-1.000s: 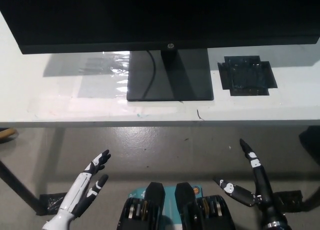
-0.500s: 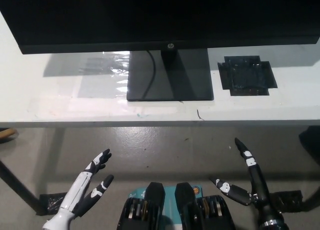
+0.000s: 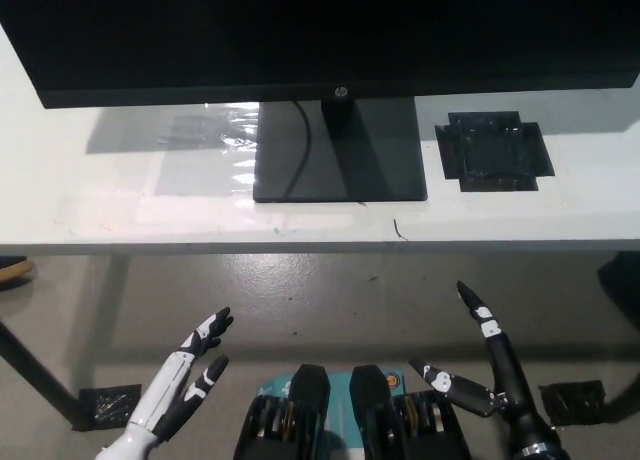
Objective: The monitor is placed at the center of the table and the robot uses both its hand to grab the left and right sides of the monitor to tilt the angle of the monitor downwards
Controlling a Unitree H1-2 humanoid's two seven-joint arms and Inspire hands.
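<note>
Fingers of the left hand [image 3: 185, 375] were spread and empty, pointing up toward the table [image 3: 120, 195] from below its edge; the right hand [image 3: 485, 365] was splayed likewise, holding nothing. Both hung over the floor, well apart from the monitor [image 3: 320, 40], which stood mid-table on its base [image 3: 340, 150]. Since a second earlier, the right hand had shifted slightly leftward and the left had barely moved.

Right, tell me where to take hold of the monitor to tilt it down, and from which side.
Grip the monitor by its two side edges, the left hand coming in from the left, the right hand from the right. The wide screen pivots on a central stand, so probably only a grip at both ends turns it evenly. Both hands are open, below the table edge.
</note>
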